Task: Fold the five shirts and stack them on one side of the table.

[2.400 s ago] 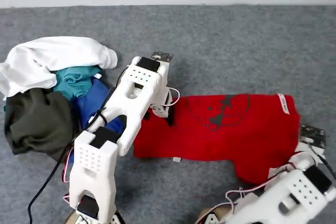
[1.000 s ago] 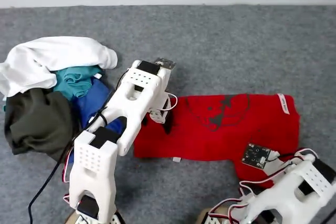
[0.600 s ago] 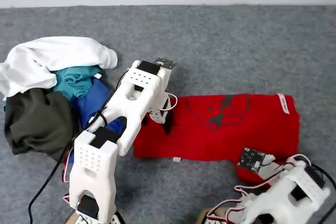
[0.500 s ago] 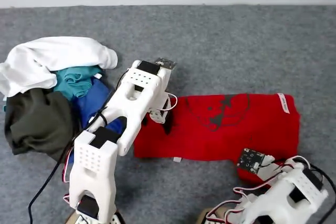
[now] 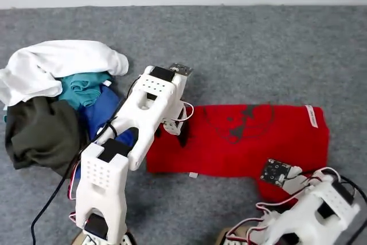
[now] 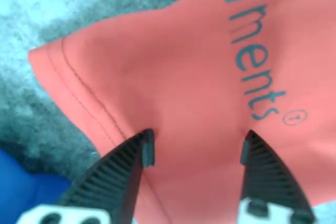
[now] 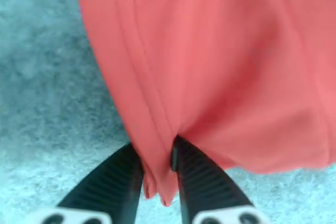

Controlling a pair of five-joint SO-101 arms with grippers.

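- High view — the red shirt [image 5: 241, 142] lies flat on the grey table [image 5: 258, 50], right of centre. Its far edge is straight, and its near edge steps down to a lobe at the right. Open table runs along the whole far side and to the right of the shirt.
- A white label [image 5: 311, 116] sits at the shirt's right edge and a dark print [image 5: 238, 121] near its far edge. Neither can be read.
- At the left edge a white shirt [image 5: 57, 64], a teal shirt [image 5: 86, 87], a blue shirt [image 5: 100, 116] and a dark olive shirt [image 5: 40, 130] lie unfolded in a heap, touching one another.
- The left gripper [image 5: 182, 135] stands on the red shirt's left end. The right arm [image 5: 312, 213] is at the near right lobe.
- Left wrist view — the left gripper [image 6: 197, 148] has its fingers spread wide, tips pressed onto the red shirt [image 6: 173, 77] beside a stitched hem [image 6: 89, 93]. Teal lettering [image 6: 257, 66] crosses the cloth, and the blue shirt [image 6: 21, 192] shows just past the corner.
- Right wrist view — the right gripper [image 7: 156, 156] has its fingers drawn together, pinching a fold at the red shirt's [image 7: 220, 56] edge. Bare table [image 7: 47, 103] lies beside that edge.
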